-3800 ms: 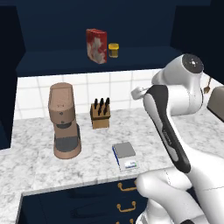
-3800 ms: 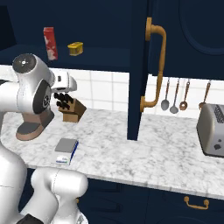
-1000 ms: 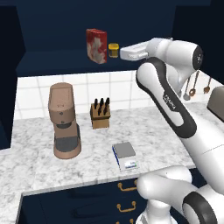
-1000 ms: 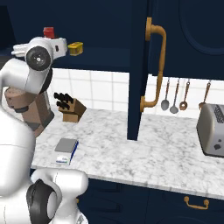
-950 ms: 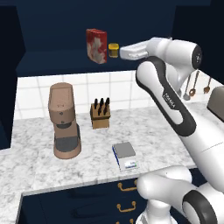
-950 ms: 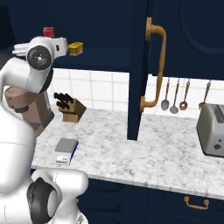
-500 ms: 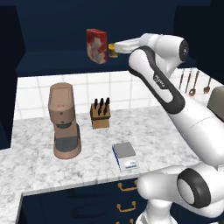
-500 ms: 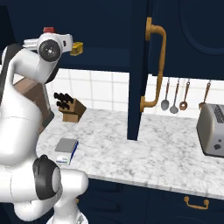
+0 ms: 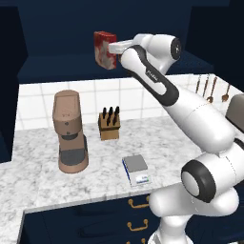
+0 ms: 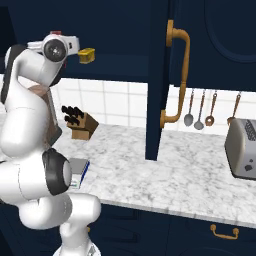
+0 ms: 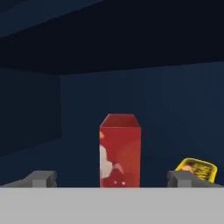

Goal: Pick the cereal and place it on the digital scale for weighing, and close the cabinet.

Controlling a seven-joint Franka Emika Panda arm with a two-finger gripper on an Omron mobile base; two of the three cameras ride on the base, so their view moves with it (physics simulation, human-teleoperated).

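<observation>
The cereal (image 9: 104, 48) is a red box standing upright on the shelf of the open cabinet (image 9: 57, 47). My gripper (image 9: 111, 47) is level with it at its right side, open. In the hand view the cereal (image 11: 120, 151) stands centred just ahead of my gripper (image 11: 113, 179), whose fingertips (image 11: 41, 178) are spread wide on either side without touching it. The digital scale (image 9: 137, 168) lies on the marble counter near the front edge, with nothing on it. The cabinet's door (image 10: 159, 80) stands open with its brass handle (image 10: 177, 75) facing out.
A small yellow jar (image 11: 197, 168) sits on the shelf right of the cereal. On the counter stand a brown coffee machine and a knife block (image 9: 109, 126). A toaster (image 10: 242, 147) and hanging utensils (image 10: 200, 110) are at the right, past the open door.
The arm has swung up and to the left, carrying the hand from right of the jar to the cereal box. The jaws stayed open.
</observation>
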